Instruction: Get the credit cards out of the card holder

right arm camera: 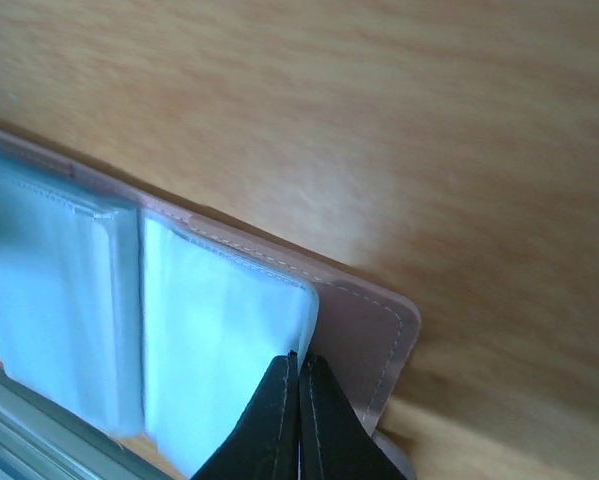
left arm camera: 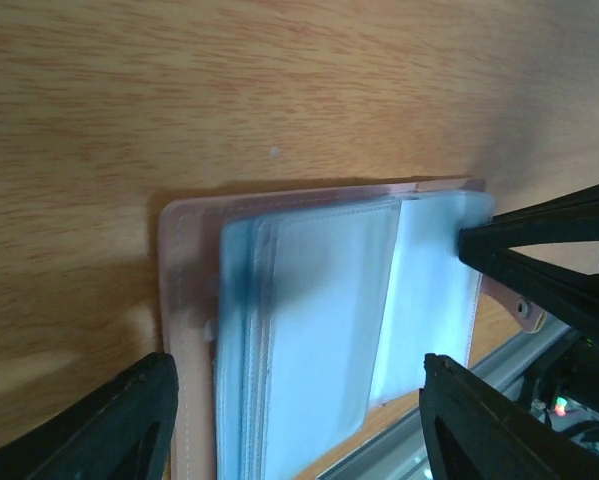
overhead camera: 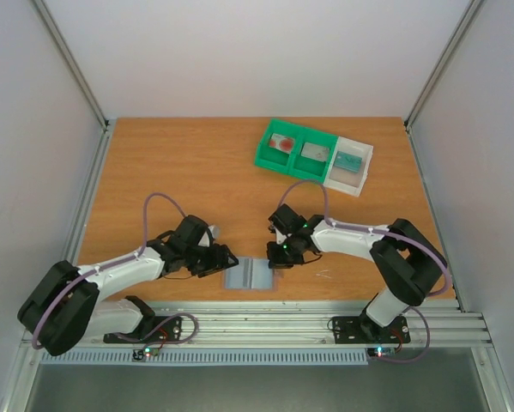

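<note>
The card holder [overhead camera: 250, 275] lies open near the table's front edge: a pinkish cover with light blue-grey plastic sleeves [left arm camera: 319, 320]. I see no card in the sleeves that show. My left gripper [left arm camera: 299, 420] is open, its fingers either side of the holder's left half, just above it. My right gripper [right arm camera: 299, 368] is shut, its tips pinched at the outer edge of the right-hand sleeve [right arm camera: 219, 340]. A whitish card with a red blotch [overhead camera: 282, 143] and a greyish card [overhead camera: 314, 152] lie in the tray at the back.
The green and white compartment tray [overhead camera: 265, 159] stands at the back right, with a teal card [overhead camera: 349, 160] in its white section. A metal rail [overhead camera: 265, 324] runs right in front of the holder at the table's front edge. Grey walls close in both sides.
</note>
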Robot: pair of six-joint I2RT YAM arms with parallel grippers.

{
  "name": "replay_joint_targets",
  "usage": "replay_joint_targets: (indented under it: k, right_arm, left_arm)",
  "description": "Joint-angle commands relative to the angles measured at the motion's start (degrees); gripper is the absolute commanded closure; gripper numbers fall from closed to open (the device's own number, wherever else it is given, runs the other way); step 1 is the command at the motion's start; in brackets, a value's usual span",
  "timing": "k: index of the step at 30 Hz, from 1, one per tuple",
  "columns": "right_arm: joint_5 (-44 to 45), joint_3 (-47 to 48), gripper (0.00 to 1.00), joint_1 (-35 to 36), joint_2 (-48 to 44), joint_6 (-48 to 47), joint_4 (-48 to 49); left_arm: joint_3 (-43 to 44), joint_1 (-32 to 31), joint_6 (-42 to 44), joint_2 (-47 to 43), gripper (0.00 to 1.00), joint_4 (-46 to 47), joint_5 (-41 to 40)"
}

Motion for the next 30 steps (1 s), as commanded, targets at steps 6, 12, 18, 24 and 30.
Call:
replay_joint_targets:
  k: [6, 12, 18, 24, 30]
  right_arm:
    - [7.1, -7.0, 0.9, 0.8, -10.8, 1.8, -4.3]
    - [8.4, -5.9, 0.78, 1.6, -16.2, 4.4, -7.5]
    - [9.4, -3.3, 0.77, 6.7, -17.4, 10.0, -6.5]
    - [10.7, -2.7, 0.77, 9.5, -14.2, 13.7, -1.4]
    - [6.7, -3.0, 0.76, 10.3, -7.6, 15.7, 5.2]
  left_arm:
    - [-1.7, -3.9, -5.1, 2.3, 0.34, 9.6, 4.6]
    - [0.1, -4.5, -5.4, 0.5, 0.36, 5.2, 2.2]
    - [0.3, -4.5, -5.1, -4.0, 0.39, 2.2, 0.2]
    - [-0.9, -4.5, -5.6, -5.5, 0.4, 3.3, 0.5]
    - [-2.7, -4.5, -6.8, -5.2, 0.4, 6.7, 2.5]
